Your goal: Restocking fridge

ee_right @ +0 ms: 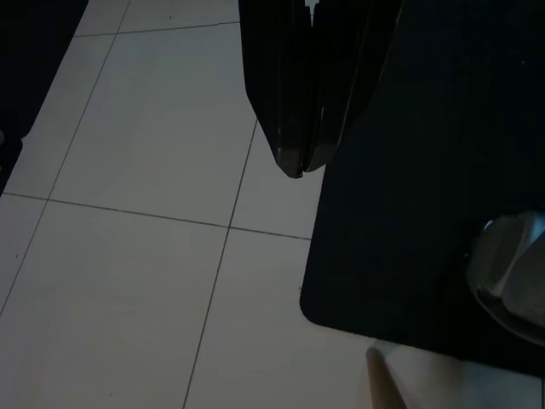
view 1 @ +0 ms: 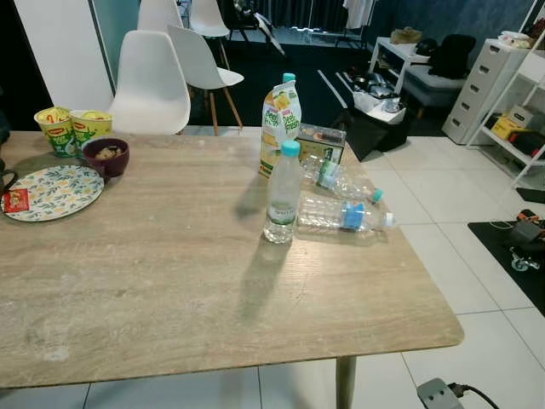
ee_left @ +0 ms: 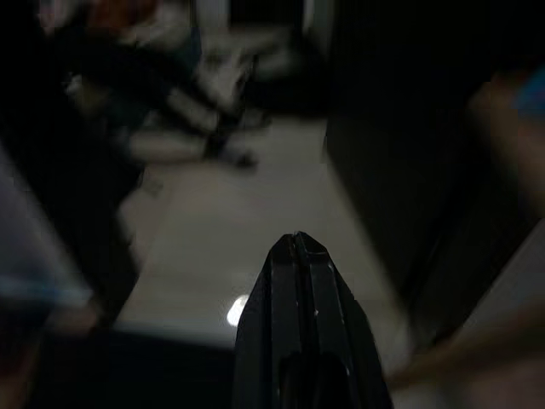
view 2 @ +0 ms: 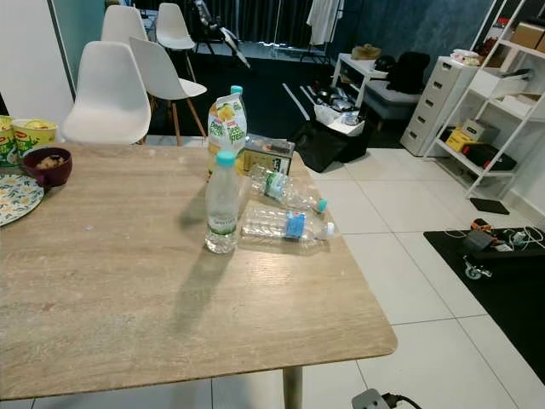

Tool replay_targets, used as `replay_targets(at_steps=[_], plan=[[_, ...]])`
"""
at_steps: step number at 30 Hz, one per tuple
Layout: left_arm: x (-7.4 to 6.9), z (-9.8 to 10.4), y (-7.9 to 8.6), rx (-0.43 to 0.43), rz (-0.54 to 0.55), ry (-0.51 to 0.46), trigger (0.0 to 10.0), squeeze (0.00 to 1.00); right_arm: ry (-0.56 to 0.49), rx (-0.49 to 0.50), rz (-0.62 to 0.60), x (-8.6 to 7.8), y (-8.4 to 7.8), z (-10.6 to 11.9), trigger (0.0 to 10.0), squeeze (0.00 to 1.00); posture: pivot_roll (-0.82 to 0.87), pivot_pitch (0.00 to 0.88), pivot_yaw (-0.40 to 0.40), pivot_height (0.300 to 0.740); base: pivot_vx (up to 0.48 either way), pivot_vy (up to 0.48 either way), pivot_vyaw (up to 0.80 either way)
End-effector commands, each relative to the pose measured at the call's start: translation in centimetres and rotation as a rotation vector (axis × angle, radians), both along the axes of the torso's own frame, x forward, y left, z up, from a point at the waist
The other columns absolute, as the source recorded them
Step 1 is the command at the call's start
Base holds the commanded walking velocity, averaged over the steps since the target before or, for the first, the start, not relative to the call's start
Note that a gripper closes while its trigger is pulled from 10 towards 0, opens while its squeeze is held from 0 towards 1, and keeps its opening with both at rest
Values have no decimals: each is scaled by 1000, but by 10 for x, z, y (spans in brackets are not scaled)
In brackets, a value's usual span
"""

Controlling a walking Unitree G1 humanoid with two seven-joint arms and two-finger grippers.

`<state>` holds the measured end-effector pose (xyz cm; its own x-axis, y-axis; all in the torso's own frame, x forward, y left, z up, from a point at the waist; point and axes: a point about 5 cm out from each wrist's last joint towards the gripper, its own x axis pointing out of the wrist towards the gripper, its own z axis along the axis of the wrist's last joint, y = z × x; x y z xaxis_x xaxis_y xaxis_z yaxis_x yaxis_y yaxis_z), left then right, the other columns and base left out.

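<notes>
A pale wood-grain table (view 1: 170,281) with rounded corners is filling the head views, and the drinks are clustering toward its far right side. A clear plastic water bottle (view 1: 283,192) with a teal cap is standing upright there, casting a long shadow toward the near edge. Just behind the upright bottle, a tall juice carton (view 1: 280,125) printed in green and yellow is standing, with a small dark cardboard box (view 1: 321,144) touching its right. To the right of the upright bottle, two more ribbed clear bottles are lying on their sides: the nearer one (view 1: 345,215) with a blue label, the farther one (view 1: 345,181) angled behind it. Far left of the upright bottle, a flowered round plate (view 1: 56,191), a maroon bowl (view 1: 106,157) and two yellow-green cups (view 1: 72,129) are sitting. The left gripper (ee_left: 297,247) is hanging over blurred, dim floor, its glossy black fingers pressed together, holding nothing. The right gripper (ee_right: 300,166) is hanging above smooth white tile beside a black mat (ee_right: 426,170), fingers likewise closed and empty.
</notes>
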<state>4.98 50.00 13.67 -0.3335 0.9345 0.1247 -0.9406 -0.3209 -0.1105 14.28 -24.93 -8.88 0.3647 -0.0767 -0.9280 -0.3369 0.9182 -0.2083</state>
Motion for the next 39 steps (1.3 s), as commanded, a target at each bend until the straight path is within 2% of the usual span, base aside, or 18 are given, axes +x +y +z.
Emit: replay_targets(at_steps=[1,3,6,8,9,13,14,18,23,24,27,28,29,30,31,35,36,39], plan=[[16,50,7,210,-34,-6,10000,0,1,0,-22,-2,-4,1,10000,0,53,0,-92,740,0,0,0],[32,86,6,349,-77,-13,10000,0,1,7,-28,-2,-2,0,10000,0,53,0,-89,740,0,0,0],[46,118,1,480,-125,10,10000,0,-3,13,-32,-1,0,0,10000,0,52,0,-84,740,0,0,0],[66,149,-7,596,-239,22,10000,0,-6,16,-35,0,1,0,10000,0,55,0,-79,740,0,0,0],[66,149,-7,596,-239,22,10000,0,-6,16,-35,0,1,0,10000,0,55,0,-79,740,0,0,0],[118,184,-30,730,-558,52,10000,0,-8,22,-35,2,4,0,10000,0,53,0,-71,740,0,0,0],[118,184,-30,730,-558,52,10000,0,-8,22,-35,2,4,0,10000,0,53,0,-71,740,0,0,0],[170,192,-63,789,-929,92,10000,0,-1,15,-31,1,5,-1,10000,0,53,0,-65,740,0,0,0],[218,196,-106,831,-1284,122,10000,0,8,6,-38,-2,5,-3,10000,0,48,0,-62,740,0,0,0],[227,197,-115,839,-1361,122,10000,0,9,5,-40,-3,5,-3,10000,0,48,0,-62,740,0,0,0],[233,197,-122,842,-1422,125,10000,0,9,5,-40,-3,5,-3,10000,0,48,0,-62,740,0,0,0],[251,195,-139,834,-1596,154,10000,0,11,4,-41,-4,5,-3,10000,0,46,0,-65,740,0,0,0],[251,195,-139,834,-1596,154,10000,0,11,4,-41,-4,5,-3,10000,0,46,0,-65,740,0,0,0],[260,193,-147,825,-1682,172,10000,831,12,4,-41,-5,4,-3,10000,0,49,0,-66,740,0,0,0],[266,193,-152,820,-1744,182,10000,1000,14,4,-40,-5,4,-3,10000,0,50,0,-67,740,0,0,0],[284,185,-170,724,-2031,106,10000,1000,24,0,-26,-8,4,-4,10000,0,63,0,-85,740,0,0,0],[284,185,-170,724,-2031,106,10000,1000,24,0,-26,-8,4,-4,10000,0,63,0,-85,740,0,0,0],[295,178,-187,653,-2241,28,10000,1000,30,-5,-16,-10,2,-4,10000,0,64,0,-96,740,0,0,0]])
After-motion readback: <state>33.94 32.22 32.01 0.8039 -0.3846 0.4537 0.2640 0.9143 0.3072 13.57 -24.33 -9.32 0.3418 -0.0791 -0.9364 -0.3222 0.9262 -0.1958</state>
